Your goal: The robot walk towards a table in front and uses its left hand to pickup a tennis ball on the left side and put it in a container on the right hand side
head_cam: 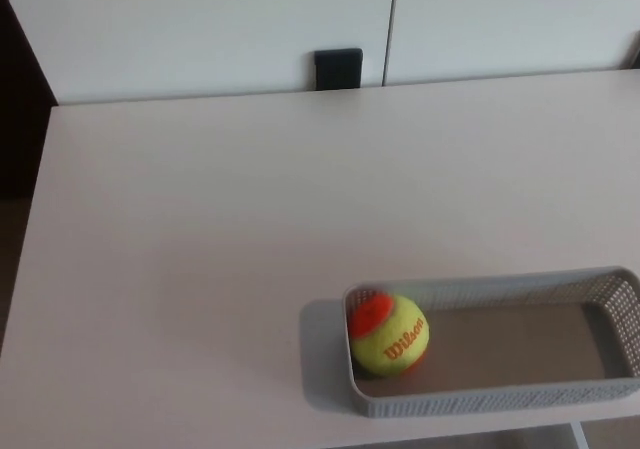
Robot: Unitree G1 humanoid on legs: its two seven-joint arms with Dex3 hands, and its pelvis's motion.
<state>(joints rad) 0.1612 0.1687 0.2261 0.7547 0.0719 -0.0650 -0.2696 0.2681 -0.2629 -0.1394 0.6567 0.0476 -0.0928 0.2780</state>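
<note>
Fuzzy round tennis ball [388, 334], yellow with orange patches and Wilson print, sits in the left end of a grey perforated plastic basket [480, 401], long and rectangular, at lower right. Smooth pale matte table [200, 269]. Small black block [338, 69] on white panels, top centre. Left hand and right hand out of frame; finger state cannot be told.

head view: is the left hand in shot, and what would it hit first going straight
Left hand not in shot, so no line to judge; tennis ball lies in the basket.
</note>
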